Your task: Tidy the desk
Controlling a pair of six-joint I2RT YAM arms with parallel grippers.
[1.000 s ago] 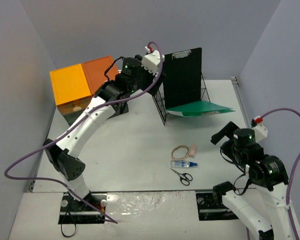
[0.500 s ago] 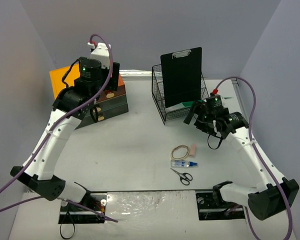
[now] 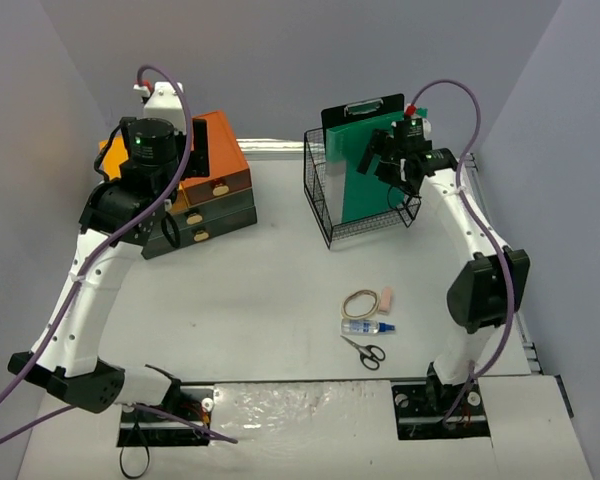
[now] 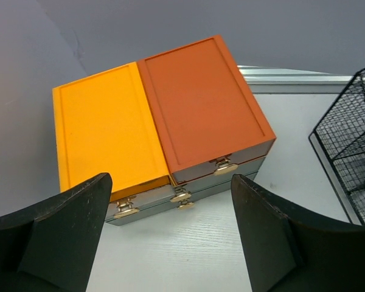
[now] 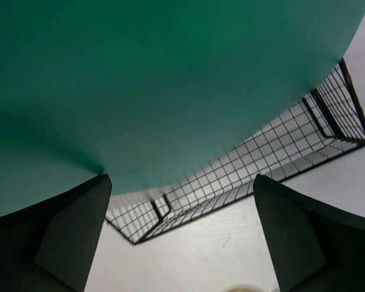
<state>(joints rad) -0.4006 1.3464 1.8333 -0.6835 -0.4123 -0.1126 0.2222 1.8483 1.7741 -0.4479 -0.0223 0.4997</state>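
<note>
your left pincer (image 4: 170,179) is hanging spread above the orange-and-yellow-topped dark drawer unit (image 4: 164,115), upper left; your right pincer (image 5: 182,179) is gaping before the flat green board (image 3: 365,170). the matte white worktop (image 3: 270,290) is filling the middle.

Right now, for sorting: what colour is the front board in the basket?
The board is green; right wrist view.

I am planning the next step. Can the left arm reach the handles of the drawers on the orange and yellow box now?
Probably yes. Its open fingers hang close above the box, facing the drawer handles, with nothing between them. The wire basket stands well to the side.
</note>
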